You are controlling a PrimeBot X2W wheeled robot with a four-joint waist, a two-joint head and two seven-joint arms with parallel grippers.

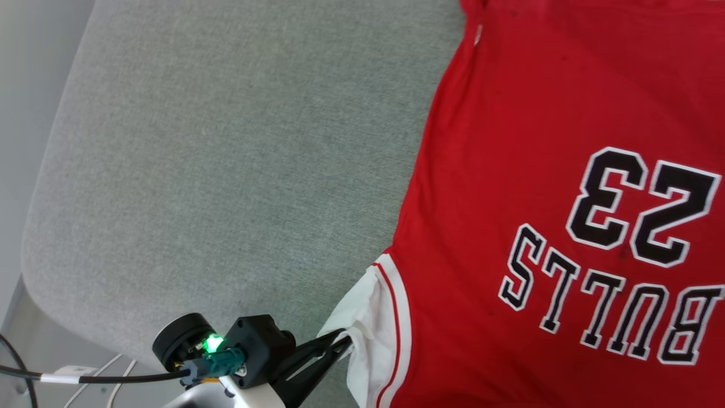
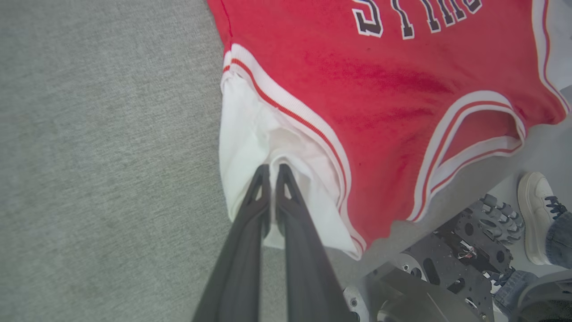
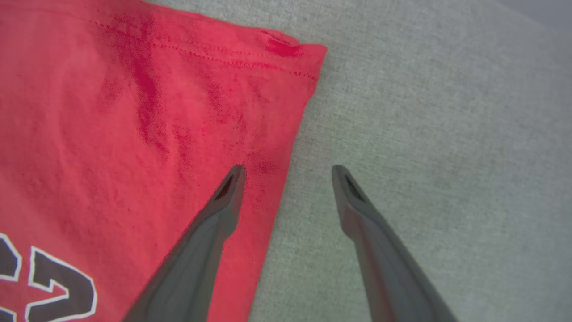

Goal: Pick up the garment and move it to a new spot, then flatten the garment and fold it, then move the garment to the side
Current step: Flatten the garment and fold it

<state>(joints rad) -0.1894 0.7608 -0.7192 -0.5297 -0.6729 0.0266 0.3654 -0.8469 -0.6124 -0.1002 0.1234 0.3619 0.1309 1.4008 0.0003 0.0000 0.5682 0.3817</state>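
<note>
Grey woven surface (image 1: 226,170) with a rounded near-left corner, pale floor beyond its left edge. Garment (image 1: 538,141): red jersey T-shirt, lying front up and mostly flat, spreading ahead and to the right of the left gripper (image 1: 346,339). Black print (image 1: 623,249) with white outline, "BULLS 23", reads upside down from the head, so the neckline is at the near side. Short white sleeve (image 2: 250,147), bordered by white-and-red stripe trim; the same trim rings the neckline (image 2: 469,147). Faint creases across chest and lower body, a few small dark specks. Left gripper closed, its fingertips pinching a fold of the white sleeve, which bunches around them. Right gripper (image 3: 288,167) spread wide, holding nothing, over the shirt's side edge short of the hem corner (image 3: 313,49): one finger above red cloth, the other above bare grey; contact with the cloth cannot be told. Beside the left gripper's fingers and past the neckline the surface ends; below that edge sit the robot's dark base (image 2: 447,259) and a person's white shoe (image 2: 534,214). A black cable (image 1: 85,378) trails off behind the left wrist. Open grey surface lies ahead and left of the left gripper, and a bare strip lies past the shirt's edge at the right gripper.
</note>
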